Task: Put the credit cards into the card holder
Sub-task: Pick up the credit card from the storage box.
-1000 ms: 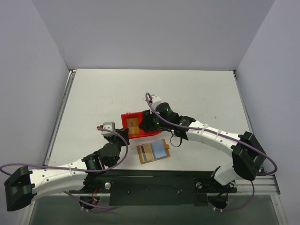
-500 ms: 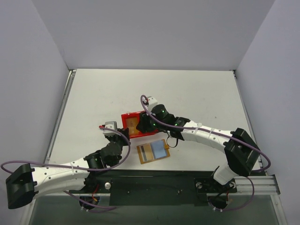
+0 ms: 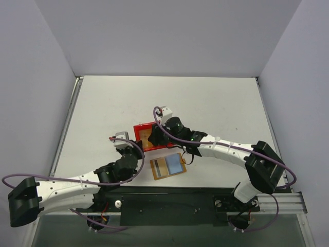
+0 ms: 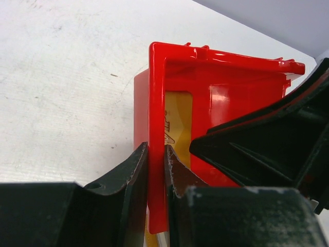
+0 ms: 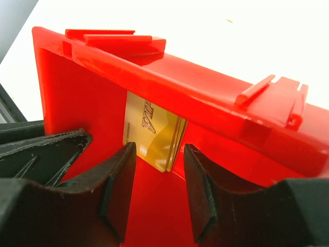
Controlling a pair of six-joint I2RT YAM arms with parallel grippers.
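- You are gripping a side wall of the red bin (image 4: 157, 103) with your left pincer (image 4: 155, 149), one finger inside and one outside.
- You are holding your right pincer (image 5: 158, 154) open inside the bin, its fingers spread to either side of the cards (image 5: 154, 135); whether they are touching the cards cannot be told.
- The cards are sitting stacked within the bin, golden faces showing.
- The holder (image 3: 168, 166) is lying unfolded on the surface (image 3: 216, 103), just beside the bin, blue panel facing up.
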